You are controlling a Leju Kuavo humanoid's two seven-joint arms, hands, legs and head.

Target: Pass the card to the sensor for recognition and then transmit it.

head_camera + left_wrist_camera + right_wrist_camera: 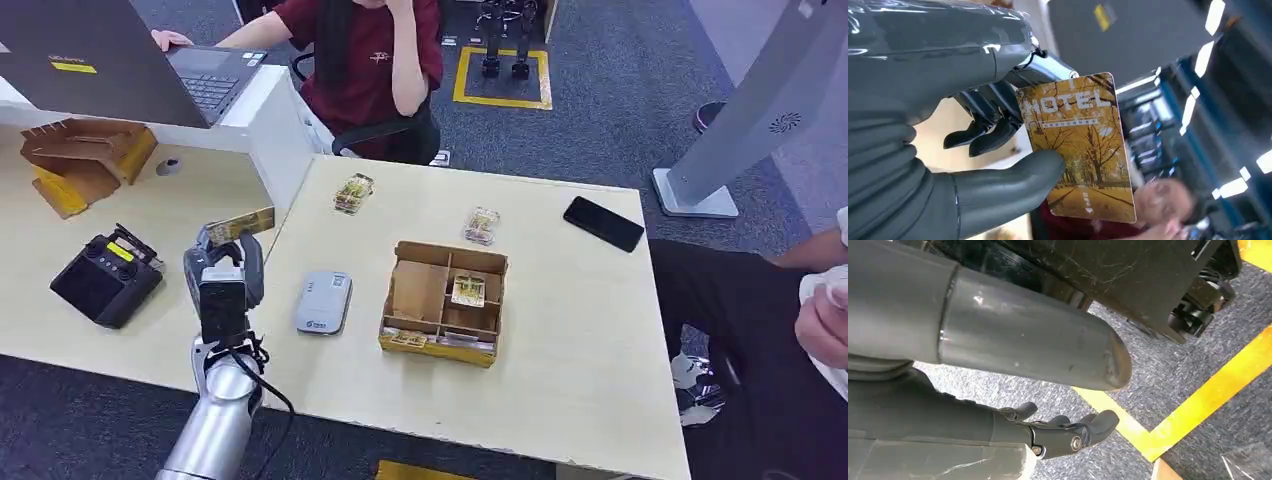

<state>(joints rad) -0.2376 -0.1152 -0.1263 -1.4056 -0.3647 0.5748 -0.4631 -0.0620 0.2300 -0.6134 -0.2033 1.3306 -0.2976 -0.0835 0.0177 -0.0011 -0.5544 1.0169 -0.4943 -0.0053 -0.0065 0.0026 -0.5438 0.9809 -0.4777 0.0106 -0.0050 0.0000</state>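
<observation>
Head view: left hand (226,262) pinches the yellow plastic hotel card (240,225) near the table's left edge, probably face-out for scanning; right hand (1058,432) hangs loose.

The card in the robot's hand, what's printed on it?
Golden autumn trees with the word HOTEL, clearest in the left wrist view: card.

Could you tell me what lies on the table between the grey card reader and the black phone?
In the head view, the cardboard box with a card inside sits between the grey card reader and the black phone; a small card stack lies there too.
</observation>
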